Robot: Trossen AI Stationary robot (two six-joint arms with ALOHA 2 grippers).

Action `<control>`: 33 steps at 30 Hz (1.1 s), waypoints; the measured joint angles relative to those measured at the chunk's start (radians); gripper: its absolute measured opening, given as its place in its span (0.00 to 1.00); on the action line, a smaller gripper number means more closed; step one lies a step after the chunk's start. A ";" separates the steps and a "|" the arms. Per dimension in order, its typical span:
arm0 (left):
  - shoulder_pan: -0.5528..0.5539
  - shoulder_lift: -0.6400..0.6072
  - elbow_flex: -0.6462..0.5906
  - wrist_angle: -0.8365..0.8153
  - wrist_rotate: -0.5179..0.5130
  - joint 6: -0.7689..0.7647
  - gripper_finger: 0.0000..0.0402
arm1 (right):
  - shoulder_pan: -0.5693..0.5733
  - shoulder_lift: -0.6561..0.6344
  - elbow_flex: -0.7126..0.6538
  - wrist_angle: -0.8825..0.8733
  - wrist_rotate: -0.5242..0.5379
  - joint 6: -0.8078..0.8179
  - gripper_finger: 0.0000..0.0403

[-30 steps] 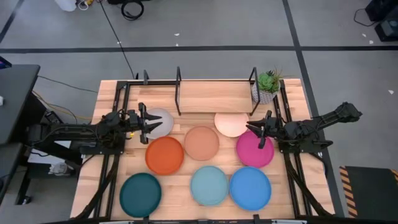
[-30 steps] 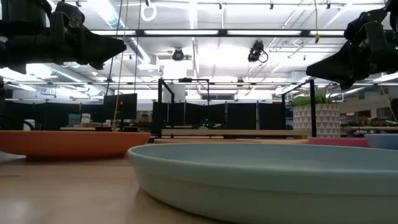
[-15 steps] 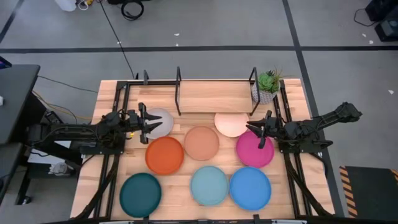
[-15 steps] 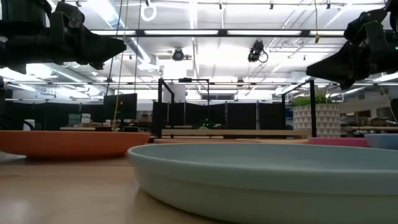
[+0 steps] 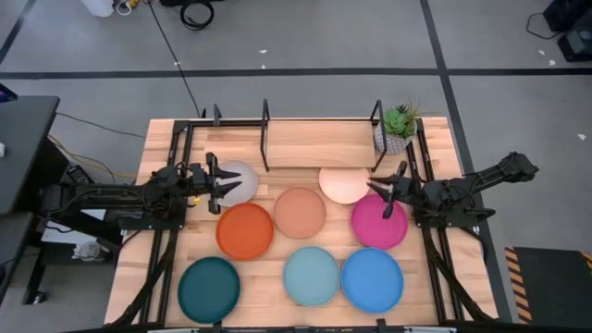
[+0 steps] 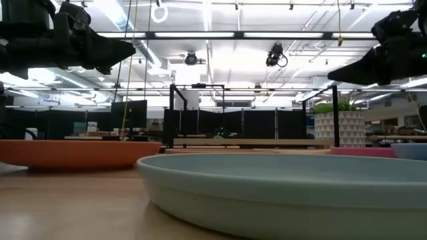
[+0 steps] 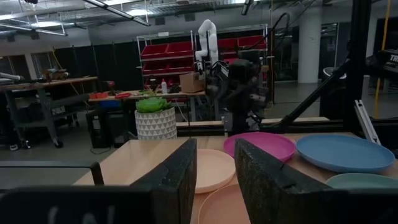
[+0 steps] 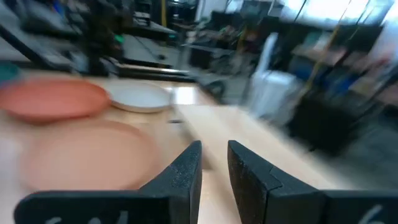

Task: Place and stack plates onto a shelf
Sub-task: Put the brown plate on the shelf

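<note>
Slightly parted and empty, both sets of jaws: from above, the left gripper [image 5: 219, 182] hovers at the grey-white plate [image 5: 239, 181], the right gripper [image 5: 384, 194] between cream plate [image 5: 343, 185] and magenta plate [image 5: 377, 223]. The shelf [image 5: 319, 143] stands bare at the far edge. Low view: light teal plate [image 6: 287, 193] nearest.

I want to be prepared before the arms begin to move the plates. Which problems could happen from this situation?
1. The peach plate, cream plate and magenta plate lie very close together; gripping one rim may push its neighbour.
2. The potted plant stands at the right end of the shelf, so a plate carried there by the right gripper could knock it.
3. The left gripper hovers over the grey-white plate; these shallow plates may slip from a narrow rim grasp.
</note>
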 joint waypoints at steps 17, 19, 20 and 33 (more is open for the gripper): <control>0.000 0.000 0.000 0.055 0.000 -0.190 0.29 | -0.003 0.000 0.000 0.065 -0.171 0.028 0.21; 0.000 0.000 0.000 0.055 0.000 -0.189 0.29 | -0.003 0.000 0.000 0.090 -0.208 0.083 0.21; 0.000 0.000 0.000 0.055 0.000 -0.190 0.29 | -0.003 0.000 0.000 0.098 -0.226 0.118 0.21; 0.000 0.000 0.000 0.058 0.000 -0.203 0.29 | -0.009 0.091 0.017 0.061 -0.308 0.373 0.21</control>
